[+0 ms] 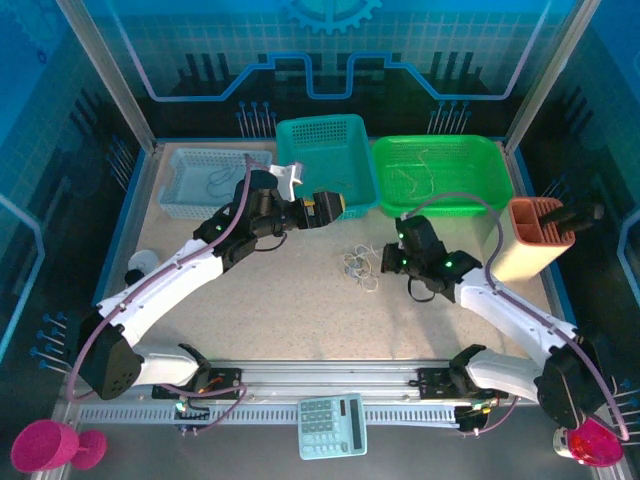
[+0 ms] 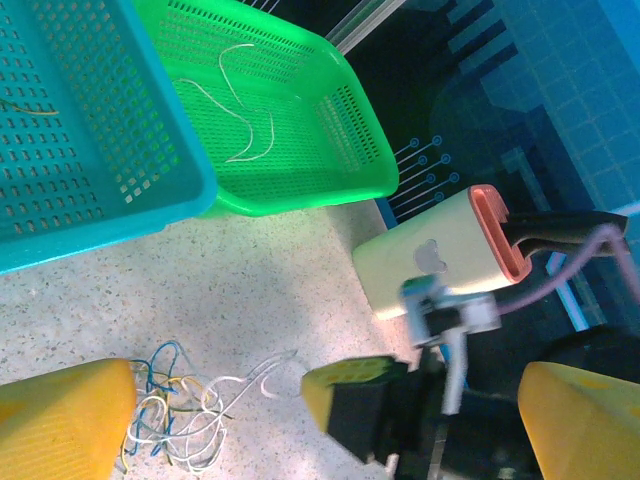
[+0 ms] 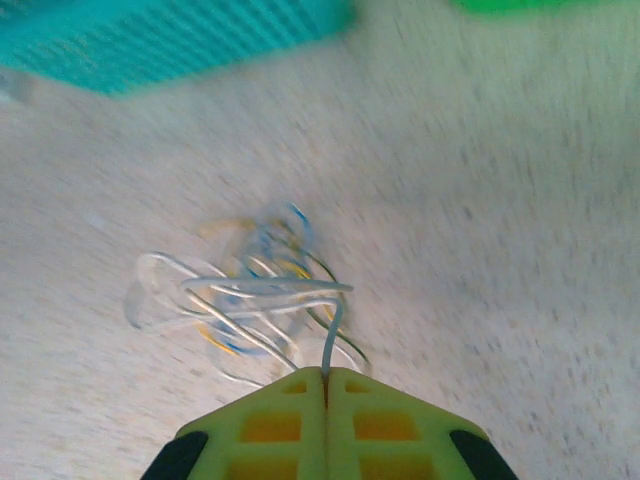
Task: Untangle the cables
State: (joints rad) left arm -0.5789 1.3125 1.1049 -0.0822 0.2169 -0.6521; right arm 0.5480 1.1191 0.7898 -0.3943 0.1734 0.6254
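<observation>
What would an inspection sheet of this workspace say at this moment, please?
Surface: speckled beige table, no spills seen.
Job's things: tangle of cables at mid-table; a few loose wires lie in the green basket.
Clutter: teal basket, pale blue basket, orange-rimmed holder, calculator.
Grippers: left gripper by the teal basket's front wall, jaws open, holding nothing; right gripper jaws shut on a grey cable leading out of the tangle.
Cables: lilac hoses run along both arms.
Surroundings: blue panelled walls.
</observation>
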